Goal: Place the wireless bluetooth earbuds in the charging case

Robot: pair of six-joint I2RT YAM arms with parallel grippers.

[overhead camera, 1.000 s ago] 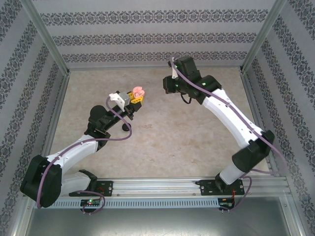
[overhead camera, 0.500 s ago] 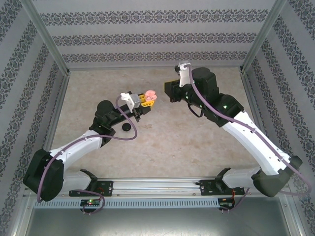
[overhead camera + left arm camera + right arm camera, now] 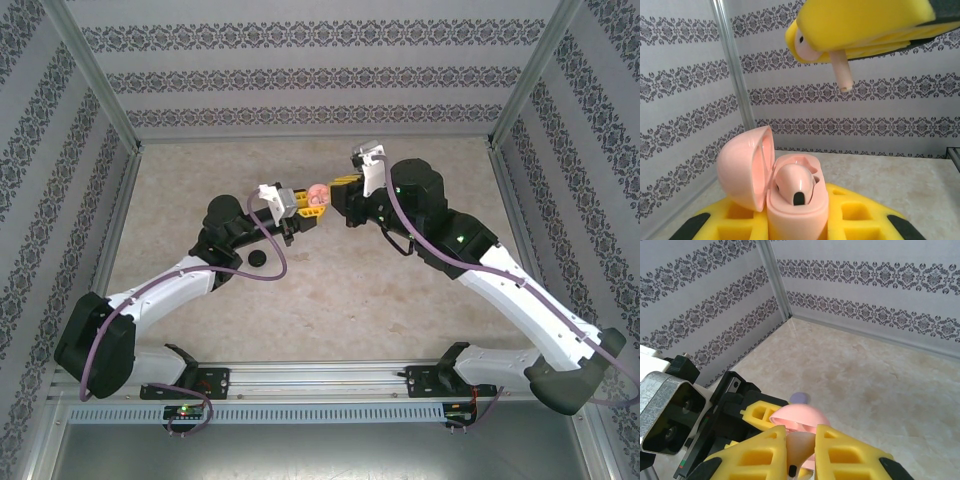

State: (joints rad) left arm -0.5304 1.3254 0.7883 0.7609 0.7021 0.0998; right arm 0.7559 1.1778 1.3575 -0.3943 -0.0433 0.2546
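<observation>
Pink case [image 3: 318, 196] clamped in left gripper [image 3: 308, 204] above table, right gripper [image 3: 343, 184] just beside.
Left wrist: lid [image 3: 745, 167] open, one pink earbud [image 3: 791, 182] seated. Second earbud [image 3: 839, 67] pinched by right gripper above, close to case.
Right wrist: yellow fingers [image 3: 840, 450] over case. Pair likely half done, one insertion left.

A robotics lab test cell is indicated: a beige stone-patterned tabletop [image 3: 350, 290] is boxed in by wall panels [image 3: 300, 75] papered with grey damask stripes and framed by bare aluminium posts [image 3: 96, 85]. The cabled left arm [image 3: 165, 290] and right arm [image 3: 520, 300] are bolted to a slotted aluminium rail [image 3: 320, 376] at the near edge.
</observation>
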